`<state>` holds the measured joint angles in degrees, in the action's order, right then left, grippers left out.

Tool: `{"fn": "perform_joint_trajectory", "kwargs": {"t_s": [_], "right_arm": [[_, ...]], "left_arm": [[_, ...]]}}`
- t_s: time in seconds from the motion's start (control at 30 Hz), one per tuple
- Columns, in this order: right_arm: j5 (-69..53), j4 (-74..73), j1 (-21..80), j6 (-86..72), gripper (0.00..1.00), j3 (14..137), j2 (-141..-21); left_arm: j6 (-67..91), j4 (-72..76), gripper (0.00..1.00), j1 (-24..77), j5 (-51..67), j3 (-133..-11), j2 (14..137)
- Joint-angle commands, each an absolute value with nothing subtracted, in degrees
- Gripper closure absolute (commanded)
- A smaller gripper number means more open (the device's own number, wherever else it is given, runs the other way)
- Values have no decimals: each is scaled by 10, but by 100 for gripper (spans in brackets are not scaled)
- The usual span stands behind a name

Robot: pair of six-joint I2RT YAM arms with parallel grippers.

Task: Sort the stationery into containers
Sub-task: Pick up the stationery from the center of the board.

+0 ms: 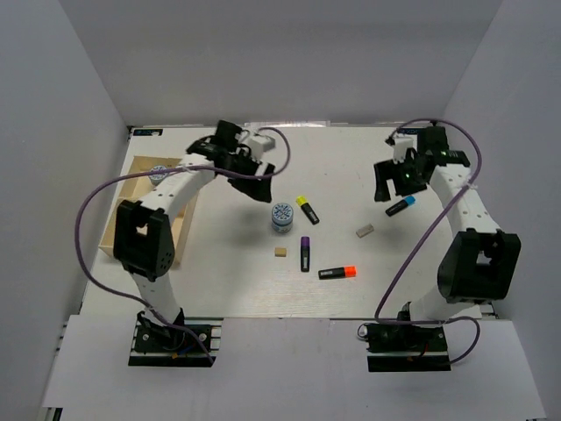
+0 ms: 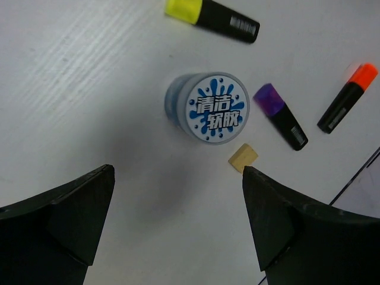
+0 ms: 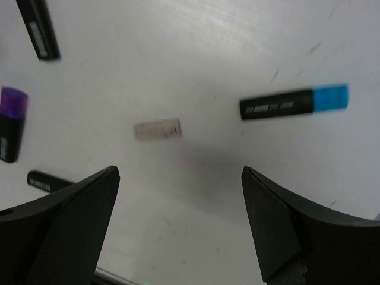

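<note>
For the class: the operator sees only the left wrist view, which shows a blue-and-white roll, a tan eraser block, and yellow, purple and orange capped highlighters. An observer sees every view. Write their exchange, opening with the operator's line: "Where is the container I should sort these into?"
Observer: A light-wood tray lies on the left arm's side of the table, partly hidden by that arm.
Operator: Is anything in it yet?
Observer: A second blue-and-white roll sits at its far end.
Operator: Which highlighter am I missing?
Observer: A blue-capped highlighter lies on the table by the right gripper, which is open and empty.
</note>
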<state>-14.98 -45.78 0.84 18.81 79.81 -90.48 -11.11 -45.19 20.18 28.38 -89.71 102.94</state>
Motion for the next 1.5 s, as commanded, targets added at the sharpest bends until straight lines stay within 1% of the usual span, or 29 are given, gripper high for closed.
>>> {"fn": "perform_joint_trajectory", "kwargs": {"t_s": [0.0,0.07,0.17,0.4,0.8,0.93,1.03,1.27,1.47], "right_arm": [[-196,-450,-19,181,11,724,-820],[-205,-449,-35,178,11,679,-799],[-221,-455,-55,178,11,658,-773],[-250,-506,-83,209,11,700,-789],[-268,-512,-109,226,11,696,-795],[-271,-513,-113,229,11,696,-797],[-272,-518,-116,231,11,702,-802],[-279,-519,-118,234,11,696,-806],[-275,-518,-118,236,11,695,-807]], "left_arm": [[-150,-491,2,236,223,-934,1045],[-152,-491,2,254,216,-959,1074],[-152,-492,2,286,192,-989,1108],[-152,-495,2,337,155,-1011,1157],[-155,-482,2,373,119,-969,1156],[-155,-479,3,378,97,-971,1166],[-154,-476,7,383,94,-969,1167],[-150,-469,19,383,96,-969,1172],[-152,-464,37,383,91,-955,1167]]}}
